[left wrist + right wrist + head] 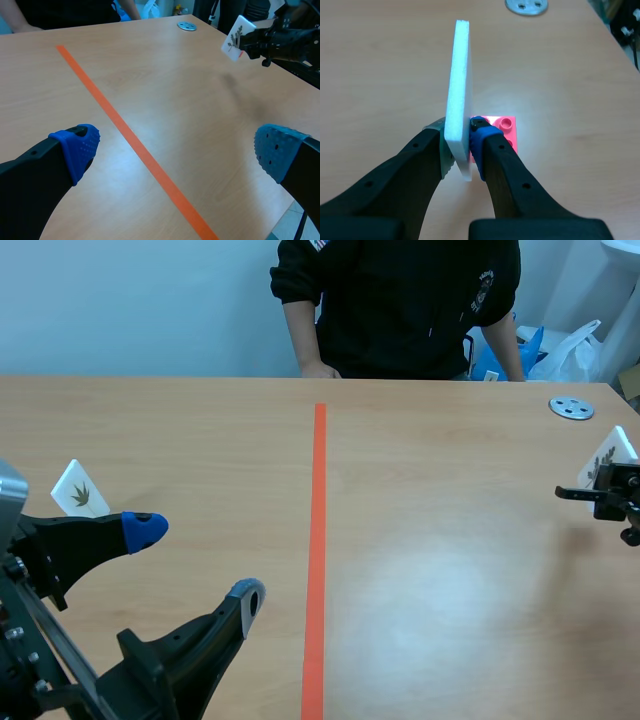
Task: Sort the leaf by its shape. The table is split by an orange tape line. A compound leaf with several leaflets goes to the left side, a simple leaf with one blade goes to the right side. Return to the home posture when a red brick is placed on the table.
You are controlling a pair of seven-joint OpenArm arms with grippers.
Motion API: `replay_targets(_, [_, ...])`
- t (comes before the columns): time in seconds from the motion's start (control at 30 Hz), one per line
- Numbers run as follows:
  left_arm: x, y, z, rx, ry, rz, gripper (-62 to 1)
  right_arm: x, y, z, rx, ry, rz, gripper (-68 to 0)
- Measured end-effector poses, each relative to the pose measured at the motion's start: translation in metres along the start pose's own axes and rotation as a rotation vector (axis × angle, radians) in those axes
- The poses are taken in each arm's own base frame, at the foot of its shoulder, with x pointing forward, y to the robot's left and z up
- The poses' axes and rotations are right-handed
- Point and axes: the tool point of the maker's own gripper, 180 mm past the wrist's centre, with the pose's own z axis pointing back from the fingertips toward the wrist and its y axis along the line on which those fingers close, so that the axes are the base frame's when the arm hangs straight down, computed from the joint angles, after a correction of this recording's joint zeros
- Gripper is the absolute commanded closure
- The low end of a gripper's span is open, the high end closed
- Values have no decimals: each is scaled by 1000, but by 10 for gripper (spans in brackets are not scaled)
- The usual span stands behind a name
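Right hand (pixel 460 137), closed on the upright leaf card (pixel 459 75), holds it right of the tape line (pixel 317 540), apparently clear of the bench (pixel 450 590). We judge its leaf many-leafleted, so the crossing to the left remains. Left hand (pixel 177 147) gapes wide, empty; a second card (pixel 79 490) stands near it, left of the line.

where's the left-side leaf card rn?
Scene view: the white leaf card sits on the table far left of the orange tape line, just beyond the left hand's blue-padded finger; the wrist views don't show it.
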Motion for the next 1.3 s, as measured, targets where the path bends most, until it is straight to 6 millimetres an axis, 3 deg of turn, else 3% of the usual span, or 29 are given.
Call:
replay_targets(0.2, [0,0,0,0,0,0,-623,-34,-6,-3,-19,91,13,-42])
replay_targets(0.4, [0,0,0,0,0,0,-623,-28,2,-4,3,64,30,-90])
replay_targets(0.47, [0,0,0,0,0,0,-623,-26,2,-5,3,57,32,-147])
replay_targets(0.57, [0,0,0,0,0,0,-623,-25,2,-5,4,55,32,-286])
replay_targets(0.67, [0,0,0,0,0,0,-623,-22,0,-5,2,46,37,-361])
replay_targets(0.87, [0,0,0,0,0,0,-623,3,-10,-4,22,-22,39,-526])
replay_targets(1.0, [0,0,0,0,0,0,-623,38,-8,6,75,-99,50,-561])
replay_targets(1.1, [0,0,0,0,0,1,-623,65,4,24,147,-146,97,-678])
replay_targets(1.17, [0,0,0,0,0,0,-623,80,10,38,173,-179,108,-679])
replay_targets(1.3, [0,0,0,1,0,0,-623,87,28,70,236,-174,151,-679])
